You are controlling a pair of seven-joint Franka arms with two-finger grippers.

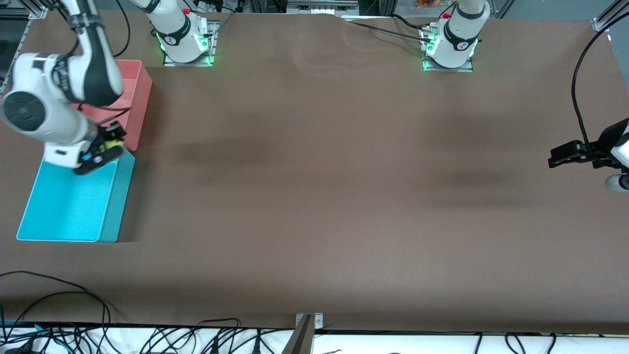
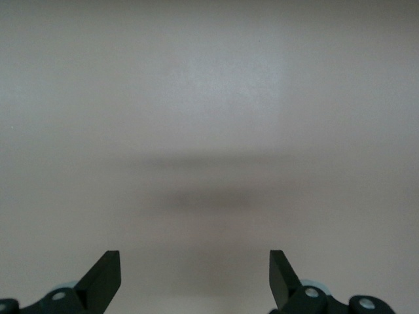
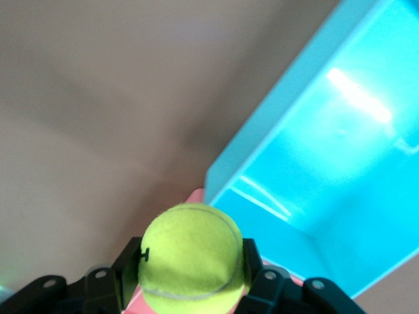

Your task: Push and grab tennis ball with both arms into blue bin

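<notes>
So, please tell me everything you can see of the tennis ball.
The small fuzzy yellow-green tennis ball has a pale curved seam across its felt. It is whole and round, up in the air, clamped between the two black fingers of the right pincer. It hangs over the edge of the rectangular cyan-blue plastic bin that lies closest to the pink bin. Only the fingers touch it.

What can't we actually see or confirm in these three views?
- Front view: tennis ball shows only as a yellow sliver; the right pincer and its wrist cover the rest.
- Front view: pink bin interior mostly hidden by the right arm.
- Front view: left pincer shows, but the arm is cut off by the frame edge.
- Right wrist view: blue bin cropped; whether the ball is past its rim is unclear.
- Left wrist view: only table.
</notes>
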